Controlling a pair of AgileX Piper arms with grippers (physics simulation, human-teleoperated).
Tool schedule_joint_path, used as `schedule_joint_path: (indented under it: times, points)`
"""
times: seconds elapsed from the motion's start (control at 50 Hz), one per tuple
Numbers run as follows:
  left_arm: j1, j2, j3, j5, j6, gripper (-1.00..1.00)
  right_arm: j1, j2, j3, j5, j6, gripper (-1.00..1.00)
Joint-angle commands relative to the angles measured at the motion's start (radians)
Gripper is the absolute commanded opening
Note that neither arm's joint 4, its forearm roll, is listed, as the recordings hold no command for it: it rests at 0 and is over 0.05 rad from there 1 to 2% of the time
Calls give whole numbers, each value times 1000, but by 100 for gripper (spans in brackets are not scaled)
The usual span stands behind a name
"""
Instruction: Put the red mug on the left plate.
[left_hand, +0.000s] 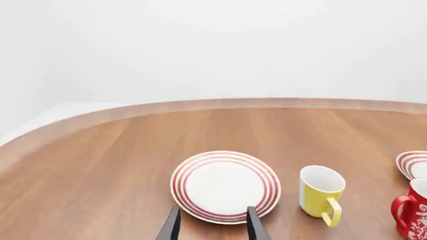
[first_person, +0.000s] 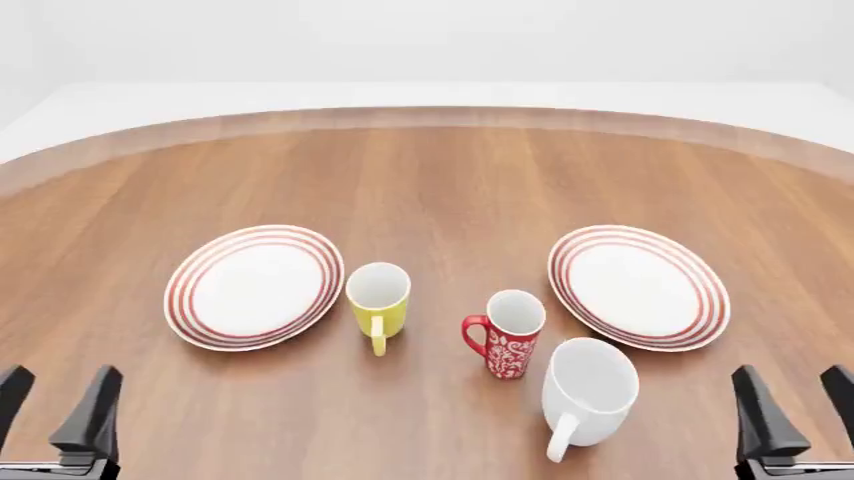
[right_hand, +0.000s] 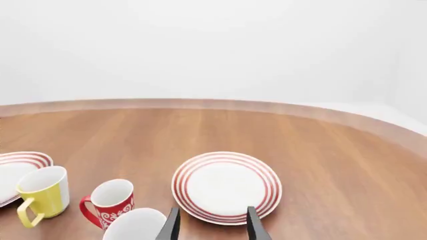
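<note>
The red mug with its white swirly pattern stands upright in the middle of the table, handle toward the left; it also shows in the wrist views. The left plate, white with red rings, lies bare at the left. My left gripper hovers open at the front left corner, in front of the left plate. At the front right my right gripper is open too. Neither holds anything, and both are well apart from the mug.
A yellow mug stands between the left plate and the red mug. A larger white mug sits close to the red mug's front right. A second ringed plate lies at the right. The table's curved far edge runs across the back.
</note>
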Motion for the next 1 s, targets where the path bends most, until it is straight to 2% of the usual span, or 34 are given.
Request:
schedule_joint_path:
  times: [0.02, 0.18, 0.42, 0.56, 0.58, 0.76, 0.88, 0.98, 1.0]
  points:
    - [-1, 15, -2, -8, -4, 100, 2, 0, -15, 6, 2, 100]
    - [-3, 58, 0, -45, -12, 100, 4, -1, -3, -17, 5, 100]
    - [-15, 50, -8, -25, -22, 100, 6, -1, -1, -23, 5, 100]
    - [-66, 158, -68, -58, -9, 100, 4, -1, -18, -1, 8, 100]
    - [-103, 188, -77, -63, -9, 100, 3, 0, -3, -15, 9, 100]
    - [-130, 265, -177, -51, -13, 100, 2, -1, -1, -13, 10, 100]
    - [-186, 305, -210, -51, 48, 100, 0, -2, 0, -13, 10, 100]
    - [-211, 370, -233, -83, 65, 100, 2, -1, -4, -10, 7, 100]
    - [-245, 414, -233, -107, 103, 100, 3, -1, -7, -7, 6, 100]
